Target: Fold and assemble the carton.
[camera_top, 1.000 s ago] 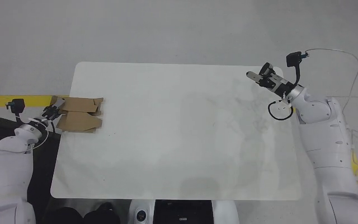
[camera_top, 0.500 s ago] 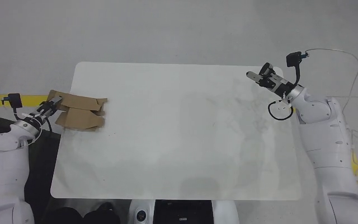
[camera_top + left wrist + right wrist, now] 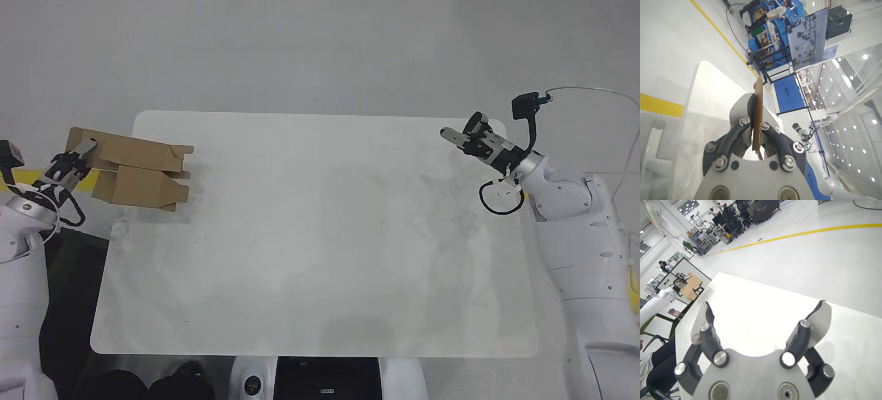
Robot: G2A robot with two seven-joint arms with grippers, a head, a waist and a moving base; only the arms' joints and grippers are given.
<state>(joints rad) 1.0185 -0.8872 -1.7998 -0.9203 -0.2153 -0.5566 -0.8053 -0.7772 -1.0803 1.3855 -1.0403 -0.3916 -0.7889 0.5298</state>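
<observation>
- Where the white counter (image 3: 320, 260) reaches its corner in the upper left of the top view, the left claw (image 3: 75, 160) is clamped on the end of the carton (image 3: 135, 172).
- The carton is a flattened piece of brown corrugated card with short flaps at its far end, and it lies slanted across that corner.
- Its gripped end juts past the counter's left edge over the grey floor, while its flapped end sits over the counter surface.
- The top view does not settle whether the carton's underside touches the counter.
- In the left wrist view the card runs edge-on between the two fingers (image 3: 751, 106), which press against its opposite faces with the fluted edge plainly exposed.
- In the right wrist view the carton appears far off at the counter's far corner, tilted, with the left claw at its end.
- The right claw (image 3: 462, 135) is at the upper right of the top view, over the counter's far right corner and well apart from the carton.
- Its fingers are spread wide with nothing between them, and the right wrist view has bare counter showing in the gap.
- A black cable loop (image 3: 497, 197) hangs off the right arm just below the claw in the top view.
- A yellow floor line (image 3: 660, 108) runs beside the counter in the left wrist view.
</observation>
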